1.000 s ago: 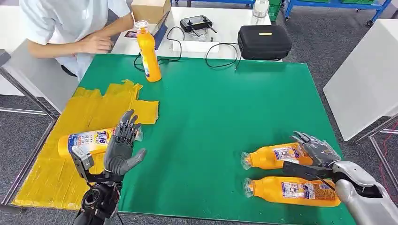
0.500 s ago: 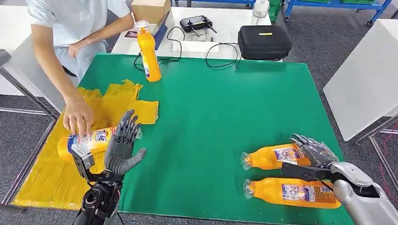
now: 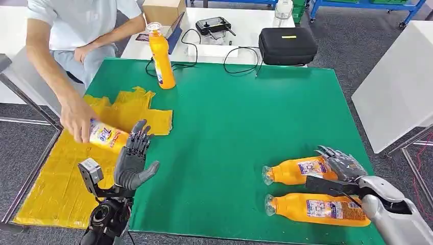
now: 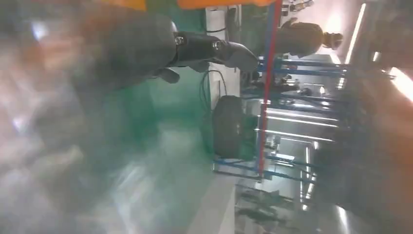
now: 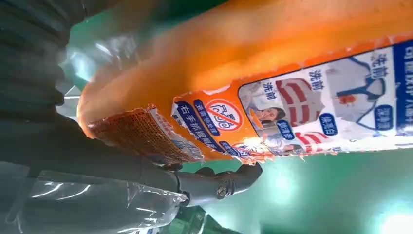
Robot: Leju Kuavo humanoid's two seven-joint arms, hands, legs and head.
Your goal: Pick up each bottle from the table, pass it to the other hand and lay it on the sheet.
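on the green mat near our right hand (image 3: 341, 164) lie two bottles; its fingers curl over the far bottle (image 3: 297, 170) but we can't tell if it's gripped. squeeze the body firmly before lifting. left hand (image 3: 131, 162) waits open, fingers spread, by the sheet (image 3: 46, 194).

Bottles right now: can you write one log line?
left robot hand: open, empty | right robot hand: on far lying bottle | person: lifting sheet bottle

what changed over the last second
A person's hand reached in, took hold of the bottle lying on the yellow sheet and lifted it off. The left hand stayed open beside the sheet, the right hand stayed on the farther of two lying bottles, and the upright bottle did not move.
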